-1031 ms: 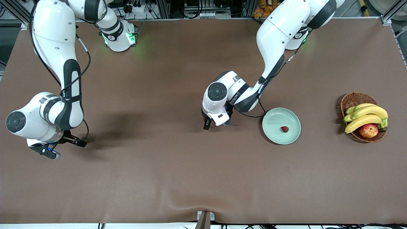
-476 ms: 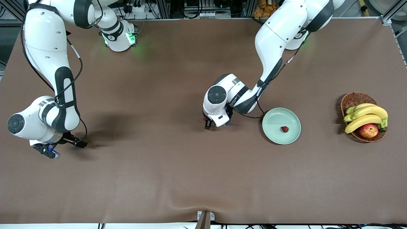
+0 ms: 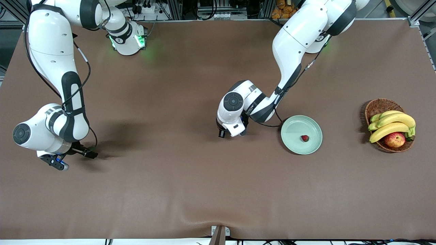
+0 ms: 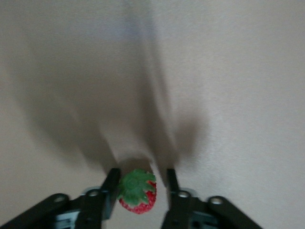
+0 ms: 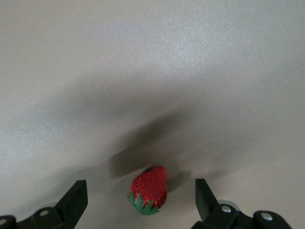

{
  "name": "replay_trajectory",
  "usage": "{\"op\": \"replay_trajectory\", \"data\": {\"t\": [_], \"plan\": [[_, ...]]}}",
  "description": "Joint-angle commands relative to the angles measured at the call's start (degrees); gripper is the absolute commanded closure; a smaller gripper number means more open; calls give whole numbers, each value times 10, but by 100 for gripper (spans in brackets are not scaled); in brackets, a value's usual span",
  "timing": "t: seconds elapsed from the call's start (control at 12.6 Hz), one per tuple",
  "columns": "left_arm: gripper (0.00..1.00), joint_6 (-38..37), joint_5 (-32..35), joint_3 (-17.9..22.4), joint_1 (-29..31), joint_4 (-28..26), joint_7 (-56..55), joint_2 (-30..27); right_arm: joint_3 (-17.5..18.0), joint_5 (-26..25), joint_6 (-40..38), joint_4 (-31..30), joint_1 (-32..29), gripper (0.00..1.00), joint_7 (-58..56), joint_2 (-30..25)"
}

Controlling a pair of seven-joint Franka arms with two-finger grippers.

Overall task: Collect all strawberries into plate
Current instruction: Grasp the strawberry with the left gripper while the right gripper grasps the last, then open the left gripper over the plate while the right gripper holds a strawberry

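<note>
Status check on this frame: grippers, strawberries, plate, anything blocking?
Left gripper down at table center, fingers around a strawberry. Right gripper open, straddling another strawberry on the table. One berry on the plate. Nothing blocking.

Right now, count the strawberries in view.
3: one on the plate at, one between the left gripper's jaws, one under the open right gripper at.

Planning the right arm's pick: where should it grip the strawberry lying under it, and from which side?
Grip the strawberry across its plump red middle, not the leafy cap, and come straight down from above. It lies on its side on the table, already between the open fingers of the right gripper.
</note>
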Motion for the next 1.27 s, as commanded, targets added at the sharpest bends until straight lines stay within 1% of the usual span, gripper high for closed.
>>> {"op": "replay_trajectory", "data": {"t": [0.0, 0.24, 0.32, 0.55, 0.63, 0.79, 0.95, 1.03, 1.11, 1.19], "plan": [[100, 4, 3, 2, -2, 12, -2, 8, 7, 10, -7, -1, -7, 0, 1, -5], [100, -14, 4, 12, 25, 12, 27, -24, 7, 9, -17, -1, -6, 0, 1, -5], [100, -43, 4, 10, 40, 12, 46, -35, 7, 9, -18, -1, -5, 0, 1, -5], [100, -152, 3, 7, 91, 1, 154, -93, 7, 9, -18, -2, -5, 0, 0, -5], [100, -180, 2, 6, 110, -9, 197, -110, 7, 9, -18, -1, -8, 5, -1, -4], [100, -193, -3, 5, 154, -48, 285, -145, 7, 9, -17, -1, -8, 7, -3, -1], [100, -198, -3, 6, 195, -99, 374, -173, 7, 9, -16, -1, -9, 7, -4, 0], [100, -198, -3, 6, 212, -111, 405, -178, 7, 9, -16, -1, -9, 7, -5, 1], [100, -198, -3, 6, 232, -118, 442, -182, 7, 9, -16, -1, -9, 10, -5, 2], [100, -198, -3, 5, 256, -119, 486, -185, 7, 9, -16, -1, -9, 22, -7, 2]]}}
